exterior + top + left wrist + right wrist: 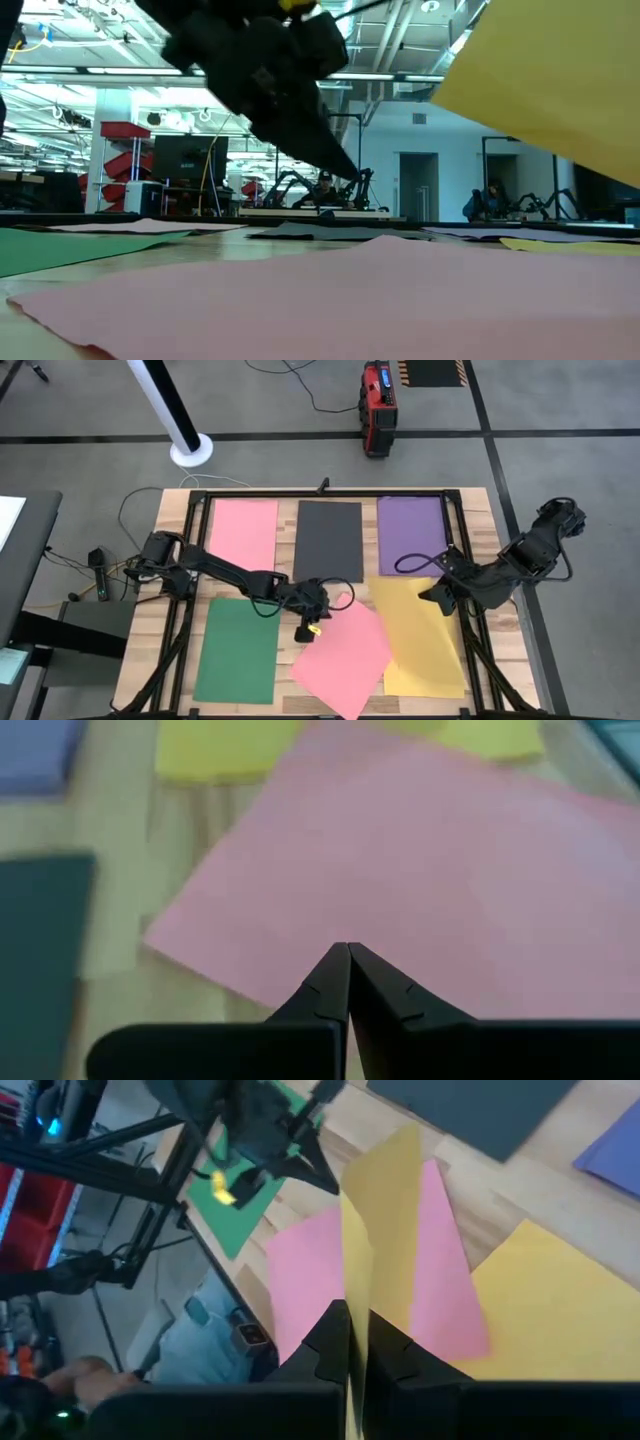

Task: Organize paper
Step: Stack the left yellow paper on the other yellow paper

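Pink (245,535), dark grey (330,540) and purple (410,532) paper sheets lie in a row along the far side, with a green sheet (238,650) near left. A second pink sheet (342,657) lies skewed at the near middle. My left gripper (338,603) is shut, just above this sheet's left edge. My right gripper (432,600) is shut on a yellow sheet (380,1230), which is raised over another yellow sheet (560,1310) lying flat at the near right. My right gripper pinches the yellow sheet by an edge (352,1342) between its two fingers, coming from the table's right side. The sheet stands on edge ahead of the fingers and bows slightly. In the low view its lower edge (530,140) hangs clear of the table.
A black frame (455,540) runs around the work area, and a black cable (420,560) loops over the purple sheet. Bare wood shows between the sheets. A red device (378,405) and a white post base (190,450) stand on the floor beyond the table.
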Available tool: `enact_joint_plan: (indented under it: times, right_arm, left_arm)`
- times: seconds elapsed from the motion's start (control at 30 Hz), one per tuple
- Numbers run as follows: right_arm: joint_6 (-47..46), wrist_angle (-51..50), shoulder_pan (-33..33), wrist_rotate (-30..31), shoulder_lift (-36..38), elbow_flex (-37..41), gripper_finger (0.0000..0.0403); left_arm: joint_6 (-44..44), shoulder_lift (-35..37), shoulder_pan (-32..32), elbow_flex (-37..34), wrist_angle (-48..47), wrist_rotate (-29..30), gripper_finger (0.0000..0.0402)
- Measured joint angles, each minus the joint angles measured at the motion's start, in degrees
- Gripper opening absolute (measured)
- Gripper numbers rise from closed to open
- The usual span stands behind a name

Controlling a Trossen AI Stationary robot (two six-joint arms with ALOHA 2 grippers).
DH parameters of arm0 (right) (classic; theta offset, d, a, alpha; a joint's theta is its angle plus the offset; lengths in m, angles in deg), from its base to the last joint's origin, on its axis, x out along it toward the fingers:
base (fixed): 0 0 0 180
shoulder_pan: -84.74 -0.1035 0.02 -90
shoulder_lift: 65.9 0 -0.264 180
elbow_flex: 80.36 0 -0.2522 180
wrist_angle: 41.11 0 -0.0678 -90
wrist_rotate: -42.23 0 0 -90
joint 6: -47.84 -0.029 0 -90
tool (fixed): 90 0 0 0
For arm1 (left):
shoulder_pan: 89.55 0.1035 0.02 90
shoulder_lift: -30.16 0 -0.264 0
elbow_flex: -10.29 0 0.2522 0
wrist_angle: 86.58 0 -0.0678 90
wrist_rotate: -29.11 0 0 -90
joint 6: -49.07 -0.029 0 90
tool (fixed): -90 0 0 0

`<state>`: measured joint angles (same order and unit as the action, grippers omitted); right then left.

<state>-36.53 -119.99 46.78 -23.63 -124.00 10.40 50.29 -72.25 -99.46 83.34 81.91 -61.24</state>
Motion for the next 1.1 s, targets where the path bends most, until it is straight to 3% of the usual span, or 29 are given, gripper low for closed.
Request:
enact_joint_plan:
  times: [0.13,0.27,0.6,0.83,0.97,1.1]
  right_arm:
    - [-1.2,0.6,-0.3,0.0,0.5,0.0,0.0]
    - [-1.3,0.8,-0.3,0.0,0.8,0.0,0.0]
    - [-1.1,0.5,-0.3,0.0,0.7,0.0,0.0]
    - [-0.7,-1.2,-0.3,0.0,0.7,0.0,0.0]
    - [-0.7,-1.4,-0.3,0.0,0.7,0.0,0.0]
    - [-1.0,-2.2,-0.3,0.0,0.7,0.0,0.0]
  left_arm:
    - [1.9,-3.2,0.7,0.0,3.9,-2.7,0.0]
    - [3.1,-6.1,1.1,1.1,4.7,-1.3,0.0]
    - [-0.4,-16.3,2.5,12.0,1.7,-0.3,0.0]
    - [-5.9,-20.5,1.8,19.9,-9.9,8.9,0.0]
    - [-5.8,-20.1,1.1,20.2,-13.7,14.5,0.0]
    - [-2.4,-19.8,0.9,20.2,-16.9,16.4,0.0]
